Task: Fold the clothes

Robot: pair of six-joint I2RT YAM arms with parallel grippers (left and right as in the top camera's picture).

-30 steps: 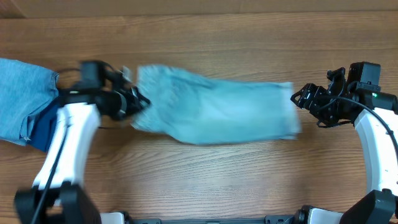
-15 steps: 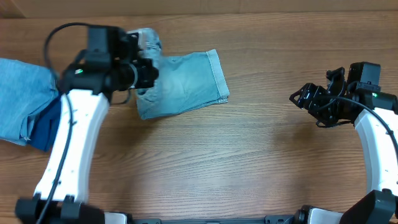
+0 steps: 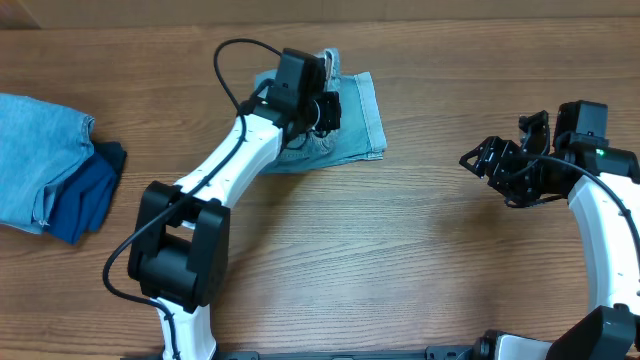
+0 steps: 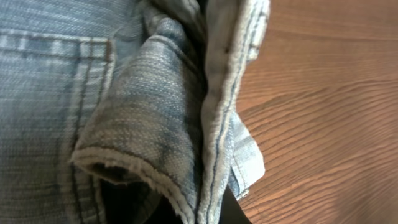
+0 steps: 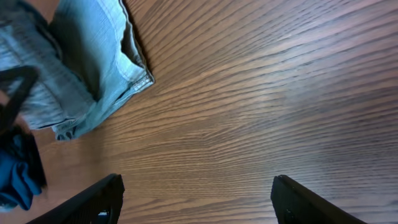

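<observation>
The clothes, pale light-blue denim shorts (image 3: 352, 125), lie bunched in layers at the far middle of the wooden table. My left gripper (image 3: 324, 102) is over their middle, shut on a fold of the denim. The left wrist view is filled with the shorts (image 4: 143, 112), stitched seams and a frayed hem, pinched between the dark fingers of the left gripper (image 4: 200, 215) at the bottom edge. My right gripper (image 3: 490, 162) hovers open well to the right, apart from the cloth. The right wrist view shows the right gripper (image 5: 196, 199) with nothing between its fingers and the shorts (image 5: 93, 56) at upper left.
At the left edge lies a pile of other garments: a light-blue piece (image 3: 35, 155) on a dark navy folded one (image 3: 88, 195). The navy cloth (image 5: 18, 171) also shows low left in the right wrist view. The left arm (image 3: 215, 175) stretches diagonally across the table.
My left arm has swung far right and toward the back with the shorts, which went from spread out to a compact bundle. The right arm has barely moved.
</observation>
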